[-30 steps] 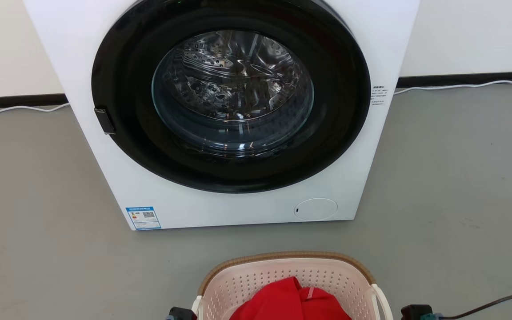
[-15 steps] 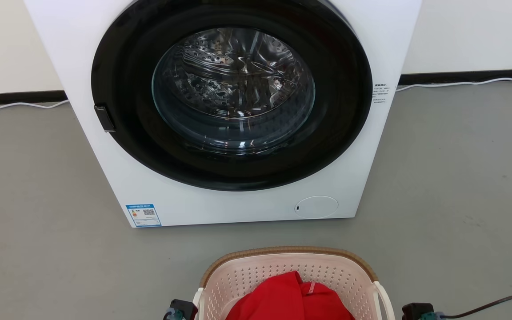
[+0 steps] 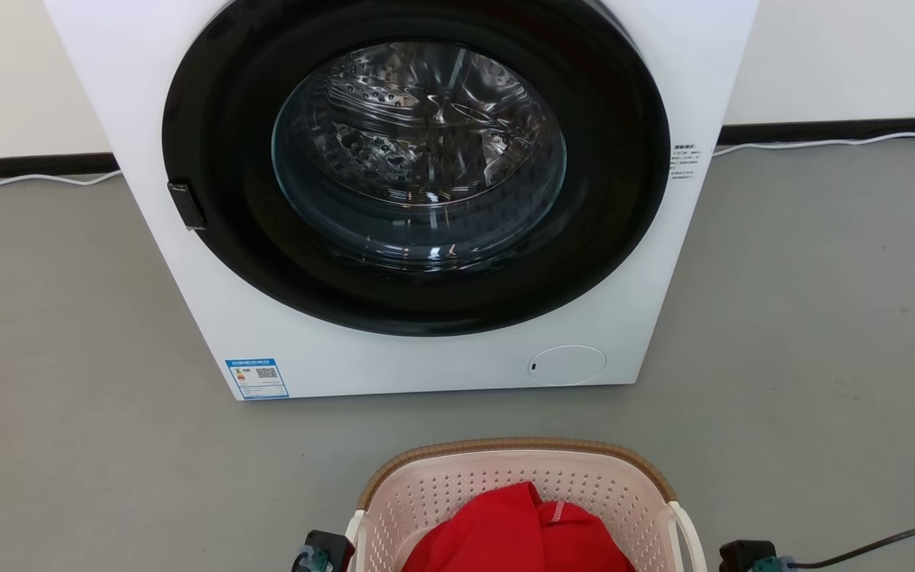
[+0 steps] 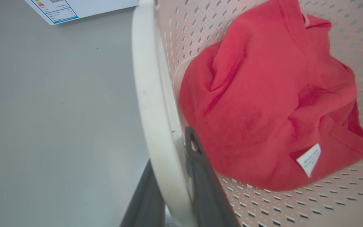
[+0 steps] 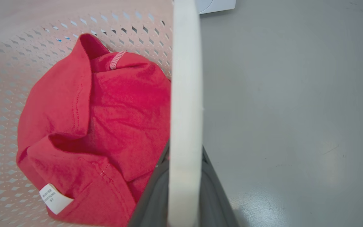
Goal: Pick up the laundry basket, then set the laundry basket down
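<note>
The laundry basket (image 3: 517, 446), pale pink with perforated walls and a brown woven-look rim, sits at the bottom centre of the head view, in front of the washing machine. It holds a crumpled red garment (image 3: 517, 532). My left gripper (image 4: 172, 151) is shut on the basket's white left handle (image 4: 150, 94), one dark finger on each side of it. My right gripper (image 5: 184, 151) is shut on the white right handle (image 5: 184, 78) in the same way. Both gripper bodies peek in beside the basket, the left gripper (image 3: 322, 552) and the right gripper (image 3: 743, 556). Whether the basket's base touches the floor is hidden.
A white front-loading washing machine (image 3: 426, 357) with its round dark door closed stands just beyond the basket. A white cable (image 3: 823, 144) runs along the wall base. A dark cable (image 3: 878, 542) trails right from my right arm. Grey floor (image 3: 823, 318) lies on both sides.
The whole head picture has shifted, so the washing machine and the basket both sit slightly higher in it, the basket a touch more. Both grippers stay clamped on the handles.
</note>
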Robot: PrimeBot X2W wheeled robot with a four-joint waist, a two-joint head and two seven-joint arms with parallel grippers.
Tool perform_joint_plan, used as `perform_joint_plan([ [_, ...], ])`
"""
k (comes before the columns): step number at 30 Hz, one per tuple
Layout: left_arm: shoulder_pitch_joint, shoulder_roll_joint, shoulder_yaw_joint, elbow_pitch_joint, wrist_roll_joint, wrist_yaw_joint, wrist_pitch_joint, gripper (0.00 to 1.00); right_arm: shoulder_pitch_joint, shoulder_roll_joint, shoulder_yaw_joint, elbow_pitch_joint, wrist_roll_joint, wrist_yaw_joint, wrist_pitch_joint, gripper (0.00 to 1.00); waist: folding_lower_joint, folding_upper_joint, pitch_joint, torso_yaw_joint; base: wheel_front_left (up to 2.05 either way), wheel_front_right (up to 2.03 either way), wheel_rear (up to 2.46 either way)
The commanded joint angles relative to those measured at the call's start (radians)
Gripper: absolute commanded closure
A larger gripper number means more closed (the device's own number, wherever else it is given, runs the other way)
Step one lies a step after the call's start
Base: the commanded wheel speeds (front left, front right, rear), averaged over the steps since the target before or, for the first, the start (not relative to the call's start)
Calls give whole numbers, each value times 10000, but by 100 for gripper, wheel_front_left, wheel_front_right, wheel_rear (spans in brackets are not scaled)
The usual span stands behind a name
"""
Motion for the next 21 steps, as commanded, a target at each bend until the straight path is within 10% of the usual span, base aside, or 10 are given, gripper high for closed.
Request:
perform_joint_plan([
  [1, -417, 45, 29, -84, -16, -181, -127, 100, -320, 22, 151, -169, -157, 87, -227, 100, 0, -1, 5, 5, 0, 0, 0],
  [21, -1213, 45, -232, 159, -293, -94, -367, 100, -870, 22, -369, -169, -492, 87, -437, 100, 0, -1, 1072, 317, 0, 0, 0],
])
